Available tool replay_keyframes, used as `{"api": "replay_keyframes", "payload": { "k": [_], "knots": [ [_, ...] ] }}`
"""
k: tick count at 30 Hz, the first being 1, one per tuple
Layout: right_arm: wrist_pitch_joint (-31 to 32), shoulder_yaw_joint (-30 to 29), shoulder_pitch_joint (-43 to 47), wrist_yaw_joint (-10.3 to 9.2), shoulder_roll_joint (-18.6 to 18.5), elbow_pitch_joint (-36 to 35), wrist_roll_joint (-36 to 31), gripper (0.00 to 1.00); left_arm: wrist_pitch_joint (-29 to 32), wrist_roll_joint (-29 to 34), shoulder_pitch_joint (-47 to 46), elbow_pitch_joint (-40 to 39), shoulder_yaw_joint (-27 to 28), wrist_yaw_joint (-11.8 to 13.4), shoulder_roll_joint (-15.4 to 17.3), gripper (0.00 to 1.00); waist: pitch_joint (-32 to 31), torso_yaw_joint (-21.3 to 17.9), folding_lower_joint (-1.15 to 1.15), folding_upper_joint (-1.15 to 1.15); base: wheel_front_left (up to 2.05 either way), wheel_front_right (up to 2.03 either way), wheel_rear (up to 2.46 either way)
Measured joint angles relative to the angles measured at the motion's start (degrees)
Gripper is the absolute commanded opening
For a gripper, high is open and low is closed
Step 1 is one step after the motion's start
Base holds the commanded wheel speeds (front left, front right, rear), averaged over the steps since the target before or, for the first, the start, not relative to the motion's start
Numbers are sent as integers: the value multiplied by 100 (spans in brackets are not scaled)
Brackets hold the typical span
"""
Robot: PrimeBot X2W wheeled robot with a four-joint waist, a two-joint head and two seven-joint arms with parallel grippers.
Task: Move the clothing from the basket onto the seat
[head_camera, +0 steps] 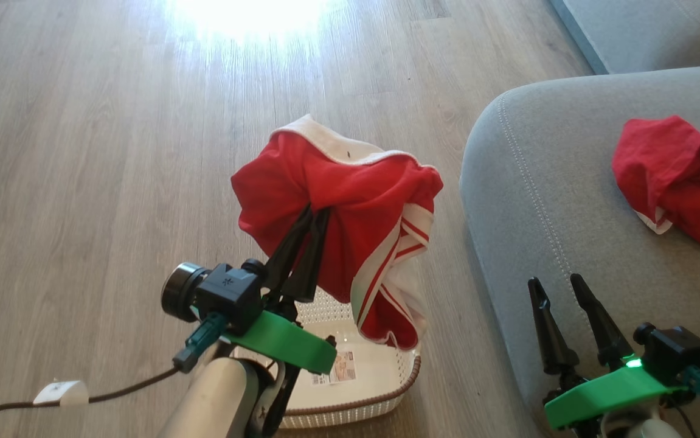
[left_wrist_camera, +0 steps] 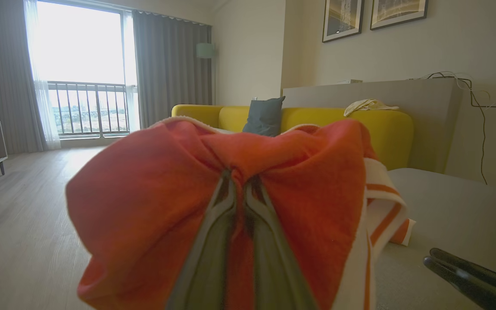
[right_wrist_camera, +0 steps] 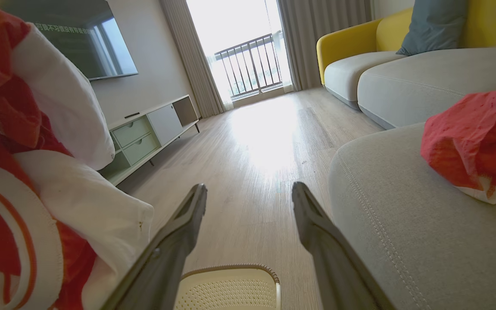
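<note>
My left gripper [head_camera: 316, 212] is shut on a red garment with white stripes and trim [head_camera: 350, 207], holding it up above the cream basket [head_camera: 380, 380] on the floor. In the left wrist view the same clothing [left_wrist_camera: 166, 202] bunches around the closed fingers [left_wrist_camera: 204, 258]. A second red garment [head_camera: 678, 176] lies on the grey seat [head_camera: 538, 201] at the right. My right gripper [head_camera: 559, 286] stands open and empty at the seat's front edge; in its own view the fingers [right_wrist_camera: 179, 245] spread above the basket's corner [right_wrist_camera: 230, 286], with the lifted garment [right_wrist_camera: 28, 185] at the left.
Wooden floor [head_camera: 112, 152] stretches to the left and beyond the basket, with bright glare at the far end. A dark cable with a white tag [head_camera: 61, 393] trails by my left forearm. A yellow sofa [left_wrist_camera: 338, 125] and a TV cabinet [right_wrist_camera: 148, 133] stand farther off.
</note>
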Motion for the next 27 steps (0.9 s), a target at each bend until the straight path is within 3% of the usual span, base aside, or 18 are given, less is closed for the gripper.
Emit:
{"api": "replay_keyframes", "payload": {
  "k": [5, 17, 27],
  "knots": [
    [0, 190, 0, -1, -67, -124, 19, 100, 0, 1, -2, -1, 27, 0, 0, 0, -11, -36, 0, 0, 0, 0, 0],
    [0, 2026, -201, 0, -889, -1165, 599, 100, 0, 90, -16, 146, -23, -15, 1, 0, 18, -36, 0, 0, 0, 0, 0],
    [0, 2265, -501, 0, -996, -1107, 605, 100, 0, 132, -21, 247, -495, -67, 10, 0, 22, 110, 0, 0, 0, 0, 0]
  ]
}}
